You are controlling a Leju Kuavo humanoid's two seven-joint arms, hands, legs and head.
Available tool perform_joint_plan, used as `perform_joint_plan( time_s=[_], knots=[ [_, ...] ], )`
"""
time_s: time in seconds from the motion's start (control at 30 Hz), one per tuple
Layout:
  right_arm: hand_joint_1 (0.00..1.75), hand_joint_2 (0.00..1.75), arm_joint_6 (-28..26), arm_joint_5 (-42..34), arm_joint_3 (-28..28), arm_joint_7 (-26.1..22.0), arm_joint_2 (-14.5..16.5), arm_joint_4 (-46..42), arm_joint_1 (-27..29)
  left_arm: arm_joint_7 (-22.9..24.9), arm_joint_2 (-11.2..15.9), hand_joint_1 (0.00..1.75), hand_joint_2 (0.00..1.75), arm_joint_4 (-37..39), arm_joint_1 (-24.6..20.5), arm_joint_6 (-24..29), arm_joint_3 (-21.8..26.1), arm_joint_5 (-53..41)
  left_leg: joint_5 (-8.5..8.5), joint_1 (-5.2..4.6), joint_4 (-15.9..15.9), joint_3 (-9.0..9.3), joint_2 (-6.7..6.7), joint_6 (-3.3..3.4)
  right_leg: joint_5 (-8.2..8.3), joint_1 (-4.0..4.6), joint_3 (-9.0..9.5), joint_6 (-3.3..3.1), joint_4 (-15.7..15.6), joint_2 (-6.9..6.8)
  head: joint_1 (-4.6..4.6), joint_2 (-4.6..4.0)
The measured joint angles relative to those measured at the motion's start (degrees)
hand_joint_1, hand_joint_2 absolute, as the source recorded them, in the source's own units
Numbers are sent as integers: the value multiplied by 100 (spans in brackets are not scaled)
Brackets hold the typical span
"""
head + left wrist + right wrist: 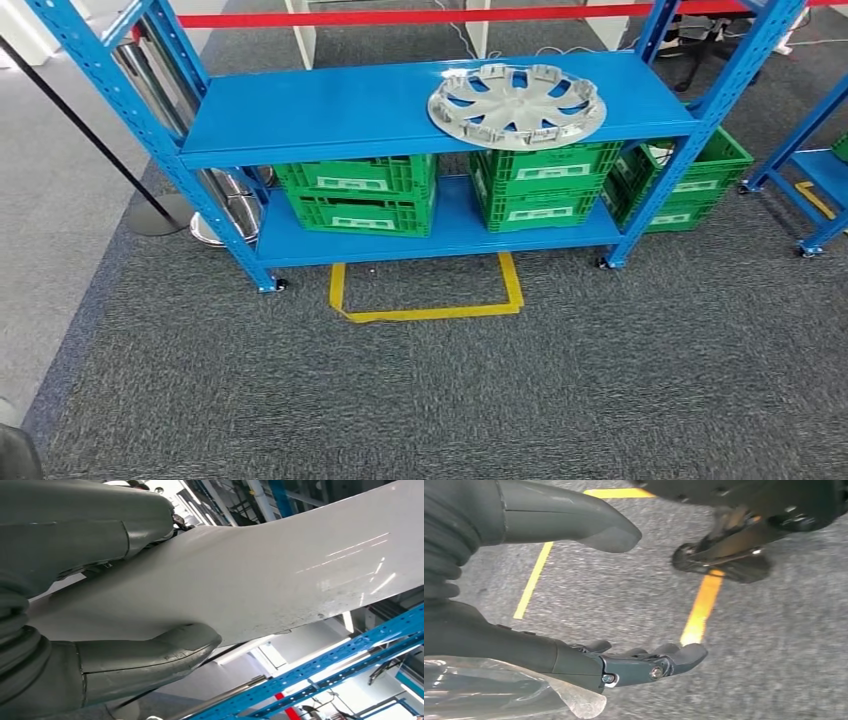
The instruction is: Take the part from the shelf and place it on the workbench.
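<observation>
Robot facing blue shelf; wheel cover on upper board, right of middle, untouched.

Cover lies flat, round, so no true long axis; clips and ribs look to face up, though that side is hard to read. Right hand hangs over carpet and yellow floor tape, fingers apart, thumb well clear, holding nothing. Left hand holds a pale glossy part, thumb and fingers to either side. Judgement: carrying step.
</observation>
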Motion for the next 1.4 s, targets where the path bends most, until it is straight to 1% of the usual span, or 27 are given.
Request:
perform_joint_plan(
  time_s=[0.03, 0.1, 0.17, 0.23, 0.3, 0.37, 0.4, 0.5, 0.53, 0.57, 0.6, 0.67, 0.7, 0.77, 0.8, 0.87, 0.93, 1.0, 1.03, 1.07, 1.13, 1.17, 1.2, 1.27, 1.3, 1.37, 1.4],
  knots=[
    [0, 175, -1, 0, 0, 1, -1, 0, 0, 0, 1, 175, 175, 0, -3, -2, 1, 1, -97, 4, 323, 6, 0, -7, 64, 7, -97, -5, 38, -12, 2, 0],
    [0, 175, -4, -2, 0, 6, -1, 0, -3, 0, 2, 175, 175, 0, -9, -16, 2, 1, 143, 6, 530, 169, -1, 7, 170, 21, -313, 1, 147, -28, 2, 0],
    [0, 175, -8, -6, 1, 16, 1, -1, -5, 0, 3, 175, 175, 0, -19, -34, 2, -2, 465, -9, 9, 625, -8, 83, 251, 35, -527, 13, 262, -30, 1, 0],
    [0, 175, -9, -12, 2, 24, 11, -2, -6, 0, 5, 175, 175, 0, -32, -40, 2, -10, 395, -39, -918, 1221, -18, 193, 335, 52, -652, 47, 334, -19, 4, 0],
    [0, 175, -10, -21, 2, 31, 19, -2, -4, 0, 7, 175, 175, 0, -44, -40, 2, -22, 263, -74, -1434, 1473, -21, 247, 458, 41, -730, 110, 343, -12, 4, 0],
    [0, 175, -11, -29, 2, 37, 16, 4, 6, 0, 5, 175, 175, 1, -52, -40, 3, -27, 371, -69, -1508, 1365, -1, 273, 489, 25, -816, 177, 343, -4, -1, 0],
    [0, 175, -9, -32, 3, 41, 16, 8, 11, 0, 3, 175, 175, 1, -55, -39, 4, -27, 454, -57, -1529, 1287, 13, 303, 344, 21, -867, 201, 419, 13, 5, 0],
    [0, 175, -9, -31, 7, 64, 15, 11, 21, 0, -2, 175, 175, 6, -57, -9, 4, -34, 670, -44, -1497, 1005, 42, 357, -492, 2, -1042, 259, 1202, 57, 38, 0],
    [0, 175, -10, -30, 9, 78, 15, 11, 19, 0, -2, 175, 175, 9, -56, 8, 4, -41, 729, -47, -1457, 898, 49, 352, -618, -1, -1067, 280, 1536, 59, 42, 0],
    [0, 175, -11, -28, 10, 94, 15, 11, 15, 0, -2, 175, 175, 10, -56, 26, 4, -50, 788, -48, -1406, 779, 56, 346, -581, -2, -1047, 298, 1787, 60, 43, 0],
    [0, 175, -11, -26, 14, 111, 15, 11, 12, 1, -2, 175, 175, 12, -57, 41, 4, -58, 844, -47, -1346, 650, 63, 338, -409, -5, -972, 314, 1902, 60, 45, 0],
    [0, 175, -13, -19, 34, 132, 15, 11, 6, 1, -2, 175, 175, 13, -55, 65, 4, -72, 947, -38, -1207, 396, 63, 305, -35, -24, -564, 337, 1585, 70, 46, 0],
    [0, 175, -14, -12, 46, 136, 15, 10, -1, 1, -2, 175, 175, 13, -54, 76, 4, -76, 989, -41, -1129, 291, 57, 280, -29, -30, -219, 346, 1145, 88, 48, 0],
    [0, 175, -16, 3, 64, 136, 15, 8, -13, 0, -2, 175, 175, 13, -52, 98, 2, -83, 1093, -55, -1021, 167, 52, 226, -280, -27, 325, 291, 302, 133, 45, 0],
    [0, 175, -17, 11, 71, 134, 15, 7, -14, 0, -2, 175, 175, 13, -51, 107, 1, -84, 1152, -60, -1004, 136, 50, 202, -377, -11, 438, 249, 82, 146, 43, 0],
    [0, 175, -16, 20, 87, 135, 20, 7, 0, 0, -2, 175, 175, 13, -41, 115, 1, -85, 1205, -46, -1002, 88, 30, 143, -330, -8, 351, 141, 58, 116, 45, 0],
    [0, 175, -16, 27, 99, 136, 26, 8, 12, 0, -1, 175, 175, 13, -24, 120, 2, -84, 829, -23, -800, 29, 2, 67, -201, -23, 195, 37, 71, 48, 33, 0],
    [0, 175, -17, 33, 104, 136, 26, 9, 15, 0, 0, 175, 175, 14, -16, 124, 2, -80, 162, 2, -221, -13, -5, 3, -57, -21, 4, -15, 89, -25, 12, 0],
    [0, 175, -20, 37, 107, 136, 26, 9, 16, 0, 1, 175, 175, 14, -17, 125, 2, -79, -41, 15, 127, -19, -4, -18, 16, -17, -104, -19, 109, -69, 4, 0],
    [0, 175, -23, 42, 109, 136, 26, 8, 15, 0, 1, 175, 175, 15, -16, 125, 2, -75, -75, 26, 406, 1, -4, -32, 85, -12, -208, -21, 143, -116, 4, 0],
    [0, 175, -28, 55, 122, 146, 26, 8, 7, 0, 2, 175, 175, 15, -15, 126, 2, -68, 273, 39, 530, 192, 2, -34, 195, -4, -433, -8, 237, -219, 3, 0],
    [0, 175, -28, 62, 131, 155, 26, 8, 5, 0, 3, 175, 175, 15, -14, 126, 3, -65, 481, 39, 345, 386, 24, -20, 239, -1, -533, 4, 285, -267, 1, 0],
    [0, 175, -28, 70, 139, 164, 26, 8, 4, 0, 3, 175, 175, 15, -12, 127, 3, -69, 562, 32, -22, 683, 102, 8, 283, 4, -622, 19, 322, -313, 1, 0],
    [0, 175, -29, 90, 158, 173, 30, 7, 13, 0, 3, 175, 175, 14, -8, 128, 4, -92, 424, -3, -938, 1288, 270, 77, 370, 15, -709, 71, 359, -404, 4, 0],
    [0, 175, -32, 103, 172, 175, 31, 7, 14, 0, 4, 175, 175, 13, -1, 130, 5, -103, 305, -26, -1276, 1476, 323, 106, 423, 15, -731, 102, 363, -458, 4, 0],
    [0, 175, -44, 128, 204, 179, 32, 7, 8, 0, 3, 175, 175, 13, 35, 133, 14, -113, 277, -37, -1495, 1482, 273, 164, 503, -1, -777, 177, 368, -524, 8, 0],
    [0, 175, -51, 138, 219, 181, 32, 8, 7, 0, 2, 175, 175, 13, 58, 139, 23, -114, 325, -32, -1510, 1423, 234, 203, 455, -10, -824, 212, 415, -445, 11, 0]
  ],
)
